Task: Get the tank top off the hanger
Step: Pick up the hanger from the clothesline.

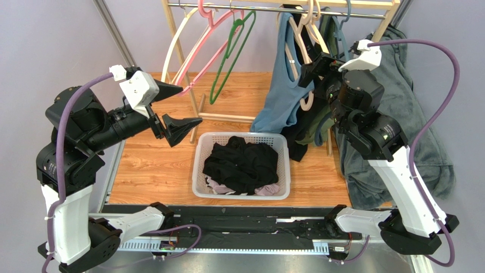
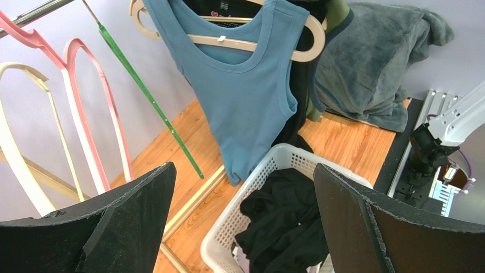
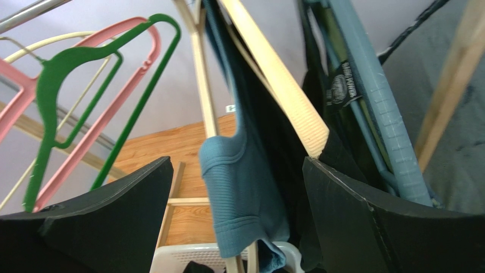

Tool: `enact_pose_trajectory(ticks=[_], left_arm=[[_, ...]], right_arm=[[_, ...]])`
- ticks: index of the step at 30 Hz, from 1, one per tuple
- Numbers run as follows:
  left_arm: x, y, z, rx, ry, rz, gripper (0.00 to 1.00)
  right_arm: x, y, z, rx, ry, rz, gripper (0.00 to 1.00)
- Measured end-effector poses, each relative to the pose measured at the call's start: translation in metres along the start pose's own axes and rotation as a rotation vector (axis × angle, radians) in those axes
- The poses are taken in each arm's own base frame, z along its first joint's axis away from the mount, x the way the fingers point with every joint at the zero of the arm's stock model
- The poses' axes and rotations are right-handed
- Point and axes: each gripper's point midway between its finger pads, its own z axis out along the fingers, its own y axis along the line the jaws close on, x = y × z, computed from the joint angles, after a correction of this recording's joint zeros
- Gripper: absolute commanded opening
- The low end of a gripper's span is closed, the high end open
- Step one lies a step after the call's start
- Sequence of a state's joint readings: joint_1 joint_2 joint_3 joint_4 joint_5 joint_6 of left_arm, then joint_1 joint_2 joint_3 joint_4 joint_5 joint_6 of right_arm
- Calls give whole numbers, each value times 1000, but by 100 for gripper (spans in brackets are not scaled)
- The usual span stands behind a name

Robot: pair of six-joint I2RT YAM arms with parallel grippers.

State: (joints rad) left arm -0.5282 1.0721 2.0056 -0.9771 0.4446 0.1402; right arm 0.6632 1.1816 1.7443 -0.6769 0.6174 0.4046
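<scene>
A blue tank top (image 1: pixel 283 85) hangs on a beige hanger (image 1: pixel 299 42) on the rack's rail. In the left wrist view the tank top (image 2: pixel 245 96) hangs full front on the hanger (image 2: pixel 310 50). My right gripper (image 1: pixel 316 68) is open, up at the hanger's right shoulder. In the right wrist view the gripper (image 3: pixel 239 190) has a fold of the blue fabric (image 3: pixel 247 182) and the hanger's arm (image 3: pixel 284 96) between its fingers, untouched. My left gripper (image 1: pixel 190 105) is open and empty, left of the tank top, and it also shows in the left wrist view (image 2: pixel 243 168).
A white basket (image 1: pixel 200 165) with dark clothes stands below the rack. Empty pink (image 1: pixel 196 54), green (image 1: pixel 230 54) and cream (image 1: pixel 173 48) hangers hang at the left. Dark garments (image 1: pixel 304 133) hang behind the tank top. A grey blanket (image 1: pixel 424 119) drapes at the right.
</scene>
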Motion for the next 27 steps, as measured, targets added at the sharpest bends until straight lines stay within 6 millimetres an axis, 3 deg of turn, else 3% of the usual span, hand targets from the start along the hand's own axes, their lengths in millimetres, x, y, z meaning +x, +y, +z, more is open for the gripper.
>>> enact_pose_trajectory(ticks=[8, 14, 17, 21, 27], left_arm=[[0, 0, -1, 2, -2, 0, 99], [-2, -2, -3, 7, -8, 2, 99], [-3, -3, -4, 9, -11, 4, 99], [-3, -4, -4, 12, -13, 4, 99], [-3, -3, -4, 11, -12, 2, 99]], right_arm=[[-4, -25, 11, 54, -4, -30, 92], [19, -2, 16, -91, 71, -53, 91], [27, 9, 16, -158, 108, -73, 86], [31, 16, 19, -192, 129, -102, 65], [36, 12, 22, -173, 163, -159, 45]])
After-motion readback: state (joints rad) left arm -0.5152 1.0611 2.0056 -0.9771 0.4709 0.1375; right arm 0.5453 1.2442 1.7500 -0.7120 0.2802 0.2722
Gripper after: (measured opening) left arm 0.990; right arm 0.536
